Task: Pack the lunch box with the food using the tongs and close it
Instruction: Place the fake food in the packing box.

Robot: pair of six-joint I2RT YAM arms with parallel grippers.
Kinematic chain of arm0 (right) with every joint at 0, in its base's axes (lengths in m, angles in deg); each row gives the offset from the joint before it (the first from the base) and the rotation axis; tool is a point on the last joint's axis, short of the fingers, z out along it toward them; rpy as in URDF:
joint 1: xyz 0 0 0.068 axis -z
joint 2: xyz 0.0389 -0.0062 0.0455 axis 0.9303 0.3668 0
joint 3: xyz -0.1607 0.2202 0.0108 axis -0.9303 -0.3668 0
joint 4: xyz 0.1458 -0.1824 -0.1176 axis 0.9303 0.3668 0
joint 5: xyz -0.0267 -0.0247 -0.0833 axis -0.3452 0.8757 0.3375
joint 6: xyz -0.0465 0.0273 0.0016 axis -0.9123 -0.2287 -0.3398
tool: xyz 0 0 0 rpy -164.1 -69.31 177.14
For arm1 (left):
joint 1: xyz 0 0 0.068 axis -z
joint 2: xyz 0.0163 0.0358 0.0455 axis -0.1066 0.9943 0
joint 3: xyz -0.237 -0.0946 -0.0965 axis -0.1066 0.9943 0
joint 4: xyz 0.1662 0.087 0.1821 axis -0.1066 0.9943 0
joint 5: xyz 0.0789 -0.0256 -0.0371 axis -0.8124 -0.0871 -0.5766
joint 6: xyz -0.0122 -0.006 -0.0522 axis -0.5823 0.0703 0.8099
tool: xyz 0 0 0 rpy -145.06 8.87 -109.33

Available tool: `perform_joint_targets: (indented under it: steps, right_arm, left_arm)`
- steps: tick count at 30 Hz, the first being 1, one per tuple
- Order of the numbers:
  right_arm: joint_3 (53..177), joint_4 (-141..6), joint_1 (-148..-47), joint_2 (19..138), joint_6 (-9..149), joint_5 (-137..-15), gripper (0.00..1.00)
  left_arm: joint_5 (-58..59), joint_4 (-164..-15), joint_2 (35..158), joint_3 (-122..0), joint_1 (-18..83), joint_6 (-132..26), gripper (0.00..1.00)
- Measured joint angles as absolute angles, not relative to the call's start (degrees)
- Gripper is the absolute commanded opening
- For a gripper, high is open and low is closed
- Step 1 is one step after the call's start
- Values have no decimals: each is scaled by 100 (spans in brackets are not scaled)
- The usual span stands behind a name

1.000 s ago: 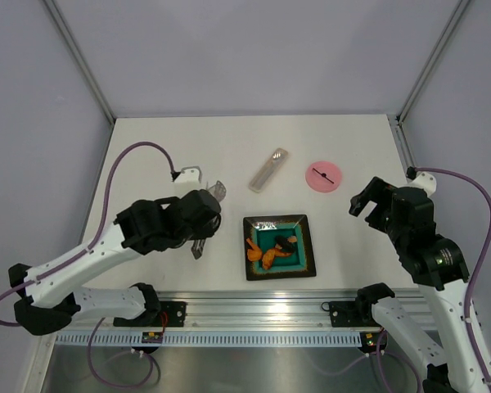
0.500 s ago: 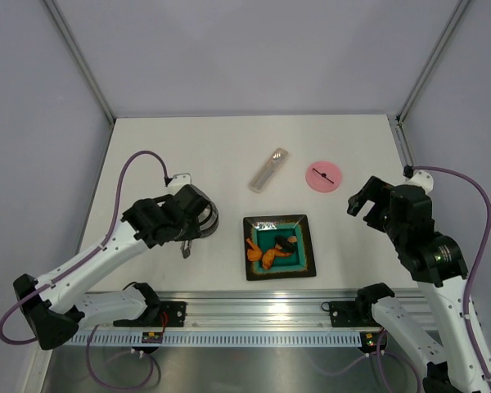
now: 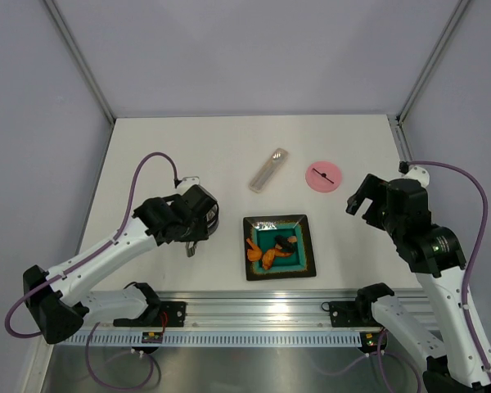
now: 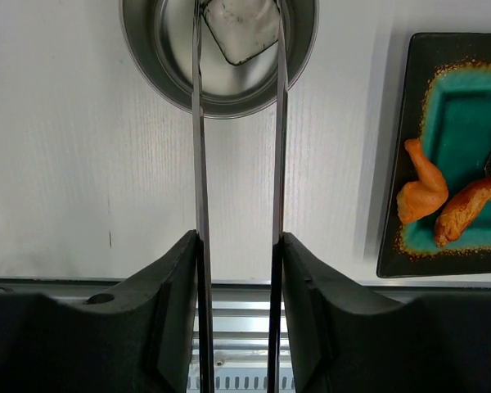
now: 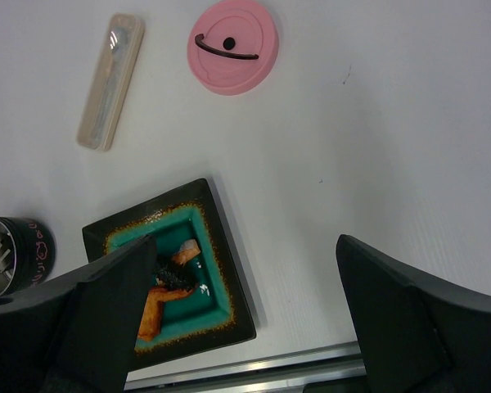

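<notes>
My left gripper [image 4: 239,237] is partly open on the tongs [image 4: 200,164], one slim silver arm against each finger. The tong tips reach into the lunch box [image 4: 168,78], a round steel tin, with a white square piece of food [image 4: 241,29] lying between them inside it. In the top view the left gripper [image 3: 198,214] covers most of the tin [image 3: 213,218]. Orange pieces [image 3: 270,255] and a dark piece [image 5: 170,277] lie on the teal plate [image 3: 280,274]. The pink lid [image 3: 323,176] lies flat at the back right. My right gripper [image 5: 245,246] hangs open and holds nothing, right of the plate.
A slim pale utensil case [image 3: 268,169] lies behind the plate, left of the lid. The metal rail [image 3: 254,309] runs along the table's near edge, in front of the left gripper. Grey walls close in the table on three sides.
The left arm has shifted and its wrist has turned over the tin; the silvery tip seen beyond the gripper a second ago no longer shows. The right arm has barely moved.
</notes>
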State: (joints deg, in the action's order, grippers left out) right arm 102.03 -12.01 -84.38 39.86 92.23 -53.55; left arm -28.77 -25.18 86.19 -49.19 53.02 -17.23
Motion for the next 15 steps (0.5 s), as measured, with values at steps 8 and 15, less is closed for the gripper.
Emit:
perform_joint_targets:
  steps: [8, 15]
  right_arm:
    - [10247, -1166, -8438, 4098, 9177, -5357, 99]
    - [10240, -1166, -8441, 4012, 9181, -5355, 100]
  left_arm:
    - [-2853, -2393, 8569, -5125, 5302, -1784, 50]
    - [-2853, -2374, 8512, -5173, 5302, -1788, 56]
